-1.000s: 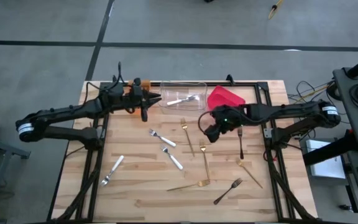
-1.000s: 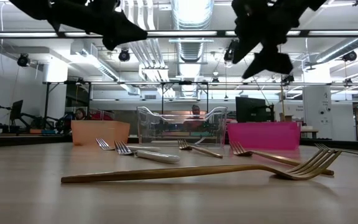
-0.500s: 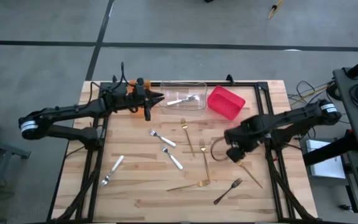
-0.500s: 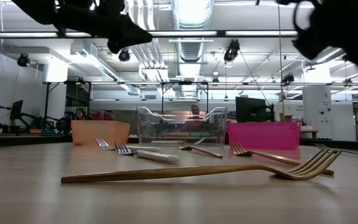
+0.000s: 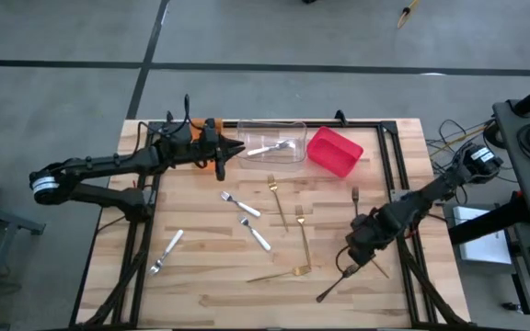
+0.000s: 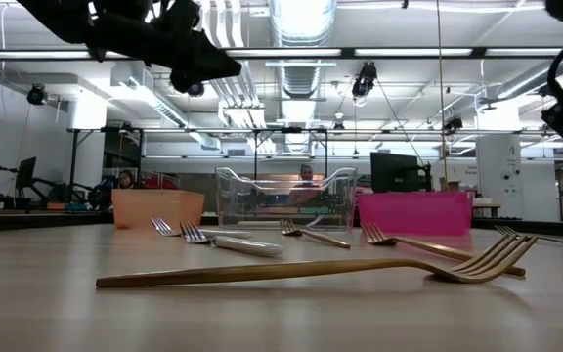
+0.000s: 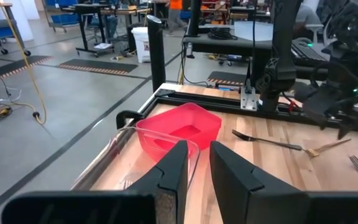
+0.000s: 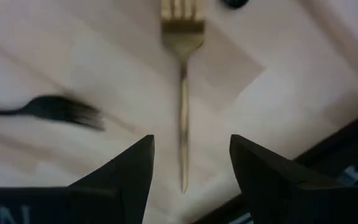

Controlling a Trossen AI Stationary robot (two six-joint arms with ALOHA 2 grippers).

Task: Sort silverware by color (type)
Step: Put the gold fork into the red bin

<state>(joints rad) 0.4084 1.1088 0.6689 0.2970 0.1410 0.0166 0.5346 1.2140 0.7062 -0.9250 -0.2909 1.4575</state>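
Wooden counter [image 5: 201, 276] carries the silverware spread across its middle and right, with three bins along the far edge: an orange bin [image 6: 157, 207] mostly hidden under the left arm, a clear bin [image 5: 270, 140] already holding a silver fork [image 5: 271, 146], and a red bin [image 5: 334, 151].

On the left, a silver utensil [image 5: 167, 251] lies alone near the counter's edge. The left gripper [image 5: 236, 146] hovers above the orange bin beside the clear bin, its fingers [image 7: 174, 168] drawn narrow with only a thin gap, holding nothing visible.

Centre: two silver forks [image 5: 239, 204] [image 5: 254, 233] lie close together, with three gold forks [image 5: 277, 201] [image 5: 304, 239] [image 5: 280, 274] beside them.

On the right, a black fork [image 5: 355, 210] lies near the red bin, and another black fork [image 5: 337, 281] sits near the front edge. The right gripper [image 5: 358, 250] is low over a gold fork [image 8: 182, 93], its fingers [image 8: 127, 168] spread wide and empty, straddling the handle line in the wrist view.

Judgement: the step in hand appears to be picking this gold fork. To do it well, the gripper should be centred on the slim handle, lowered until its tips meet the wood, then closed squarely so the fork does not skid away. The nearby black fork should be kept outside the fingers' span.
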